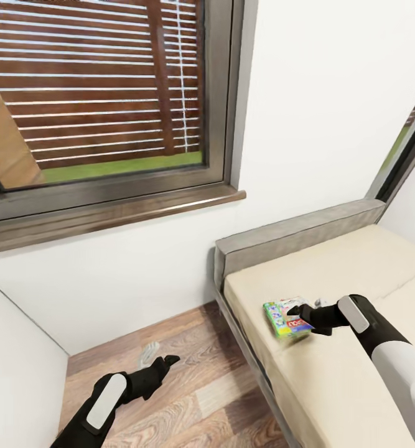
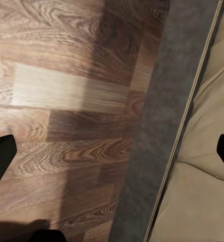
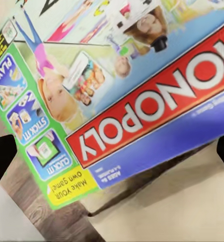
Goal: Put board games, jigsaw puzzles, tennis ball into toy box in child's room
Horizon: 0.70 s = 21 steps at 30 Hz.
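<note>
Meanwhile, the right gripper (image 1: 299, 316) meets the Monopoly box (image 1: 285, 318) near the bed's (image 1: 356, 274) floor-side edge, long axis across the fingers (grip unclear); left gripper (image 1: 160, 366), spread, hangs farther off.

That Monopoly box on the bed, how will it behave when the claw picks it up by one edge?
The Monopoly box looks thin, flat and printed, so probably stiff and light. Its glossy-looking face may slip. Held at one edge by the right claw, it could sag or swing over the bed.
</note>
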Motion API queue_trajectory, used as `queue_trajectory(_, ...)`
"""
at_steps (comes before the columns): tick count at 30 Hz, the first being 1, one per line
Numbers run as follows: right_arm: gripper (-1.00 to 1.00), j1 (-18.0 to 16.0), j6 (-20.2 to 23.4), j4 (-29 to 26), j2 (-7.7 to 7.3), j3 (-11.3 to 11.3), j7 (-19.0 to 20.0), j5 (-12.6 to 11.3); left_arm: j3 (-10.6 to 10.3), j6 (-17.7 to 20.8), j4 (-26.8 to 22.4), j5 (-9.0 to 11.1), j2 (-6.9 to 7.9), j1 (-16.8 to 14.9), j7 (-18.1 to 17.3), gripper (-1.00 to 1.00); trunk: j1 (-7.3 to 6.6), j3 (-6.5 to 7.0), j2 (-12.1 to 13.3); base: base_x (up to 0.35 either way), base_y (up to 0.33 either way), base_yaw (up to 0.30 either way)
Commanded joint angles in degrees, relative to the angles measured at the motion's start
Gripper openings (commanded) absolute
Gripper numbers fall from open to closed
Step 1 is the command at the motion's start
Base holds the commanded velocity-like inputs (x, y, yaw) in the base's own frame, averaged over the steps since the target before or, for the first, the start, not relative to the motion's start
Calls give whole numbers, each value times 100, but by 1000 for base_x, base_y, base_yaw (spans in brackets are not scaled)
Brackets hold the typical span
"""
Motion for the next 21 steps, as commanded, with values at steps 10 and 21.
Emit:
queue_trajectory(10,100,0,7,-19,-11,29,0,-17,-18,12,-4,-17,-18,0,25,100,-1,-5,-2,0,0,288)
queue_trajectory(21,100,0,5,-22,-9,30,0,-15,-14,11,-1,-284,-48,0,18,100,-1,-5,-2,0,0,256)
